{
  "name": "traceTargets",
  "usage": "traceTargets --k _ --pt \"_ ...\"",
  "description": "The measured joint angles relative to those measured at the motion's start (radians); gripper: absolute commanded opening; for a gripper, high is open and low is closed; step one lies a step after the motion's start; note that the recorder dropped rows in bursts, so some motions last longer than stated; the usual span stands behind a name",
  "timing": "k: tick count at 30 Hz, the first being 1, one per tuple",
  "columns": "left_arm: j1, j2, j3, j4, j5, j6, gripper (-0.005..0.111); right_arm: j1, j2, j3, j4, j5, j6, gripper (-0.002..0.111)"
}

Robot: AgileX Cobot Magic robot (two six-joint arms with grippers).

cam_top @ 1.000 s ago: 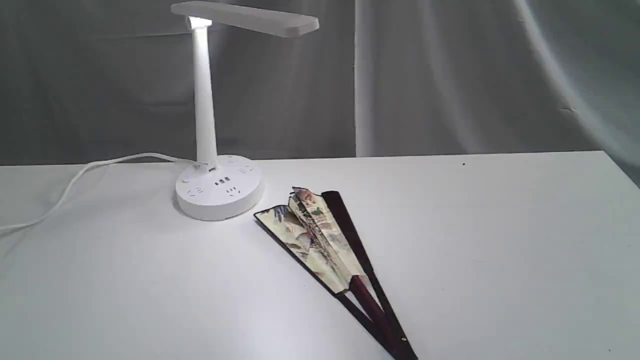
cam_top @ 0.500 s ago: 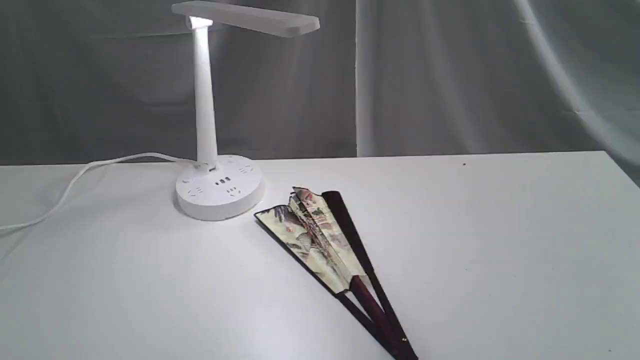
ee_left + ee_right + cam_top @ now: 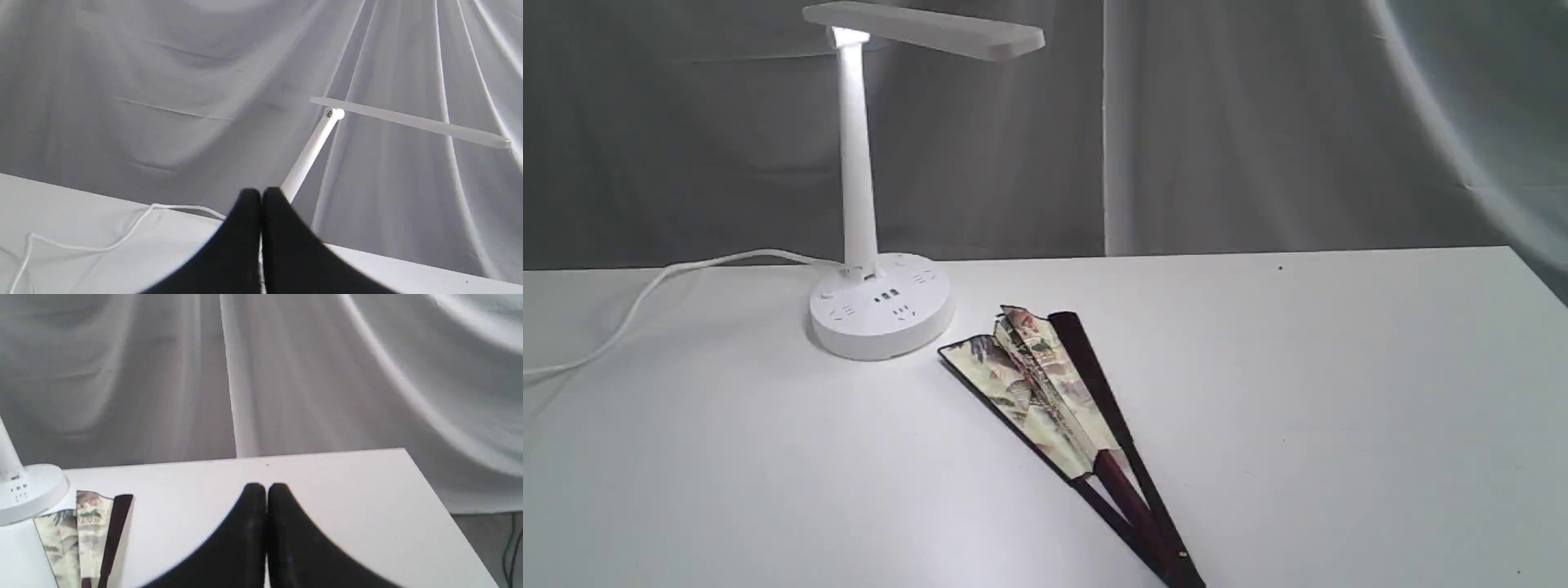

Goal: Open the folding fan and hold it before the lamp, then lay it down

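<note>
L gripper (image 3: 261,196): black fingers pressed together, nothing btwn them. R gripper (image 3: 266,490): same, tips meeting, above the table (image 3: 1339,392). On the table the folding fan (image 3: 1045,392) lies flat, only partly spread. Its pivot end is at the near edge of the exterior view, its paper end just beside the lamp (image 3: 858,212) base, not touching. Wide bare tabletop runs right of the fan to the right & far edges. Cord (image 3: 645,298) trails left from the lamp base. Grey cloth (image 3: 1258,122) hangs behind the far edge.
</note>
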Motion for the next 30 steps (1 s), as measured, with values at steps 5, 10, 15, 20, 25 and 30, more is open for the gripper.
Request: traceTargets --k 5,10,15,20,25,30 --pt "0.0 -0.001 0.0 0.007 0.008 -0.015 0.0 0.0 0.142 -0.074 0.0 0.057 -0.004 0.0" --pt "0.0 0.087 0.0 0.007 0.008 -0.022 0.0 0.0 0.271 -0.12 0.009 0.066 -0.004 0.0" --pt "0.0 0.227 0.0 0.007 0.01 -0.024 0.0 0.0 0.365 -0.137 0.023 0.066 -0.004 0.0" --pt "0.0 0.366 0.0 0.007 -0.014 -0.024 0.0 0.0 0.437 -0.137 0.027 0.056 -0.004 0.0" --pt "0.0 0.485 0.0 0.007 -0.071 -0.024 0.0 0.0 0.5 -0.137 0.034 0.005 -0.004 0.0" --pt "0.0 0.625 -0.033 0.007 -0.078 -0.012 0.0 0.0 0.563 -0.139 0.055 -0.032 -0.004 0.0"
